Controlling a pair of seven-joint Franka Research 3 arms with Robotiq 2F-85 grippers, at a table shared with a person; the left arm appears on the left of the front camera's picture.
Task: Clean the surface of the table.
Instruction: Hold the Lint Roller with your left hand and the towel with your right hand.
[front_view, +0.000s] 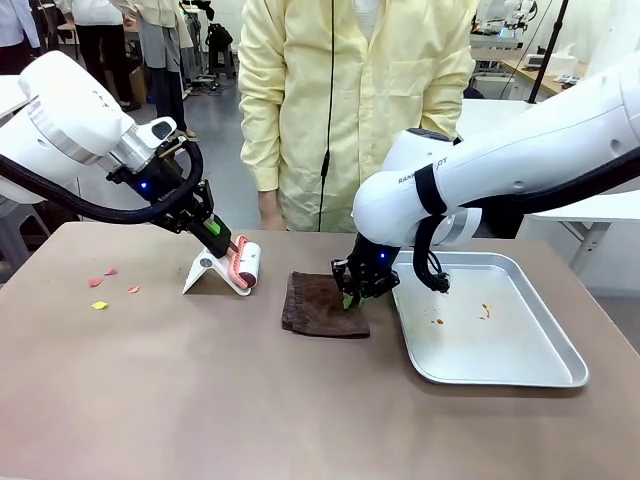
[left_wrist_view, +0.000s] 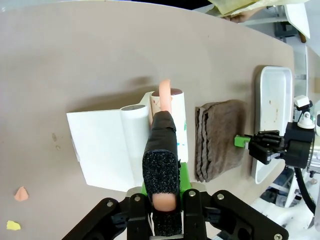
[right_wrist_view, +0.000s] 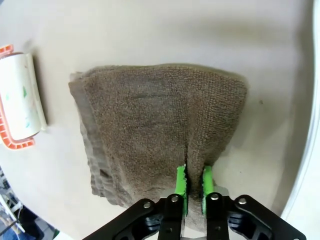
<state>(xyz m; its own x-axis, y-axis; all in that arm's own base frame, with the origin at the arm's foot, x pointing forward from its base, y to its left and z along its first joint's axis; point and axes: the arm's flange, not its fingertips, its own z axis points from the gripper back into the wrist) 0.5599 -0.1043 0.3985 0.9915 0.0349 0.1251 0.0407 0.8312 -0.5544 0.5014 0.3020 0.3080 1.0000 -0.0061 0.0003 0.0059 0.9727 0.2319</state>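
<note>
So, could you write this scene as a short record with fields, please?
left pincer: shut on the handle of the lint roller, beside the white stand
right pincer: shut on a fold at the edge of the brown cloth
table: paper scraps lie on its left part
metal tray: right of the cloth, with a few crumbs in it
</note>
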